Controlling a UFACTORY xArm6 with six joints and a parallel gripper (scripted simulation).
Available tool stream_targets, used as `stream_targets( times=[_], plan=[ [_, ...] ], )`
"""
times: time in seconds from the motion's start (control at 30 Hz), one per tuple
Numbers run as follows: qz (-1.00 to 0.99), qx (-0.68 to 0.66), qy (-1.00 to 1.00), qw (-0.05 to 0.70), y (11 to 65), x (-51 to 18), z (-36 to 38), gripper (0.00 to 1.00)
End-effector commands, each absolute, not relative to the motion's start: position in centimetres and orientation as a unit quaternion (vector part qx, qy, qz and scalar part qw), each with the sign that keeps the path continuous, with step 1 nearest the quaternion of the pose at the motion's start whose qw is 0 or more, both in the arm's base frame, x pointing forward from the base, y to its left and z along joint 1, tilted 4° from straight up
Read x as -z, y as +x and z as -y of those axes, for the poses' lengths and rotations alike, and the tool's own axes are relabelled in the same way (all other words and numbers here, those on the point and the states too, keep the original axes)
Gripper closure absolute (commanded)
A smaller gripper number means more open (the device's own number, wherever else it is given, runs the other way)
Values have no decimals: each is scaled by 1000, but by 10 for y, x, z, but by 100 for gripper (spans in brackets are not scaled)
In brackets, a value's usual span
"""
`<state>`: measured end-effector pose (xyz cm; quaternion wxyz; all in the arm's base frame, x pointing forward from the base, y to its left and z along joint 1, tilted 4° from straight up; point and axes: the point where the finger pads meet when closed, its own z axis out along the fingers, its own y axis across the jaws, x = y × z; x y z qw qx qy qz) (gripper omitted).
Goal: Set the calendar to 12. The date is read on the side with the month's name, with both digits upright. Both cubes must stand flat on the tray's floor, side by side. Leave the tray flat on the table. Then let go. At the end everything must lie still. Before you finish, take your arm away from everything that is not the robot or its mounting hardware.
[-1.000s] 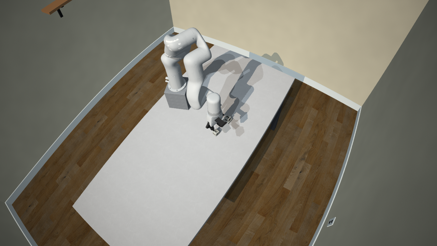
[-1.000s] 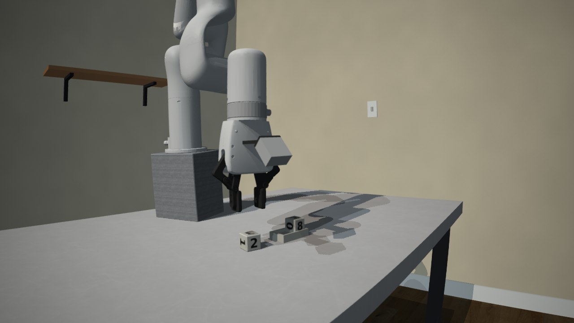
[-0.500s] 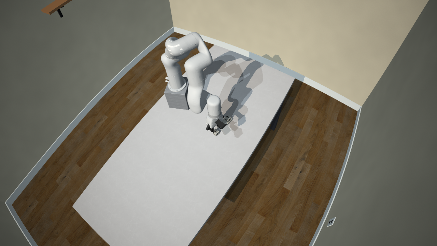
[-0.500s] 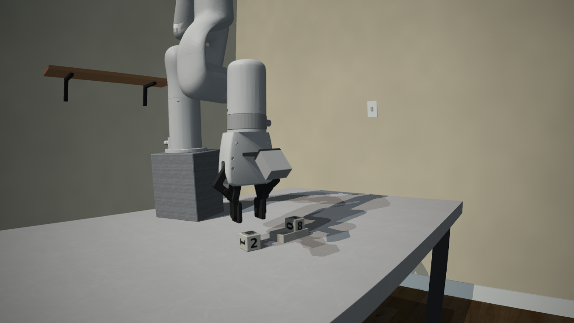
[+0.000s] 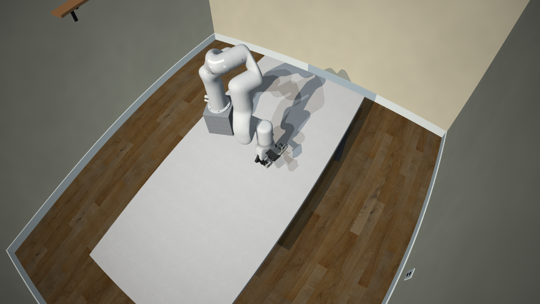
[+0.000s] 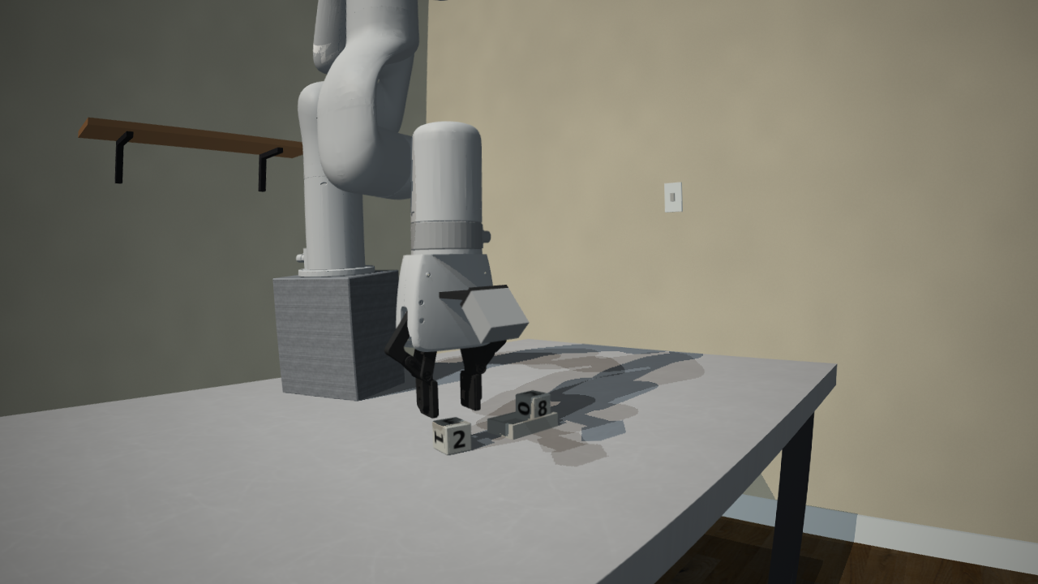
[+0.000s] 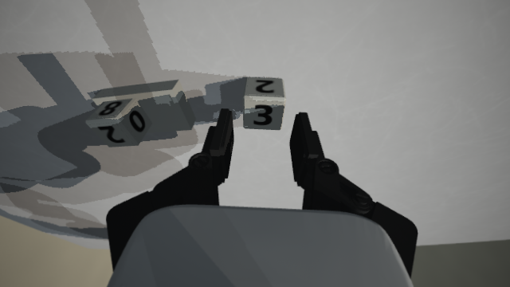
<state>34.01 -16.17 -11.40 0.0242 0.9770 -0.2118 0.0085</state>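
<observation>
Off-white cube, loose [image 5: 267,165] [image 6: 451,437] [image 7: 264,104], sits flat on the pale table [image 5: 188,211] [image 6: 290,493] [image 7: 378,80], outside the tray [image 6: 535,423] [image 7: 137,89]. Exterior view: 2 toward camera, sideways 1 on the left face; tray at its 2 o'clock, just beside. Second cube [image 6: 533,406] [image 7: 119,119] is in the tray's far end, 8 and sideways 0 showing; free slot at the near end, probably meant for a digit. Month's name not readable, so reading side can't be confirmed.

Gripper [image 5: 262,161] [image 6: 449,408] [image 7: 262,126] is released, part-open, nothing held. Fingers point down, above and behind the loose cube; wrist view has it ahead at 12 o'clock, between the fingertip lines. Likely lining up a pick, opening kept modest to suit the cube and spare the tray. Date not set; cube probably needs turning before it goes in. Risk: a fingertip clips the cube's top.

Surface: matte, faint mottling, layered arm shadows over the tray. Room: grey block [image 5: 220,123] [image 6: 315,337] under the arm at the tray's 10 o'clock, wooden shelf [image 5: 68,7] [image 6: 188,136] beyond, beige wall [image 5: 358,45] [image 6: 798,254] with switch at 1 o'clock, plank floor [image 5: 339,211] [image 6: 754,556].
</observation>
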Motion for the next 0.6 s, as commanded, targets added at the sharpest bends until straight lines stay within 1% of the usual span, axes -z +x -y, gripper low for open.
stream_targets(
  times=[0.0,0.57],
  plan=[
    [212,-13,977,28,341,116,162,51],
    [212,-13,977,28,341,117,162,51]
  ],
)
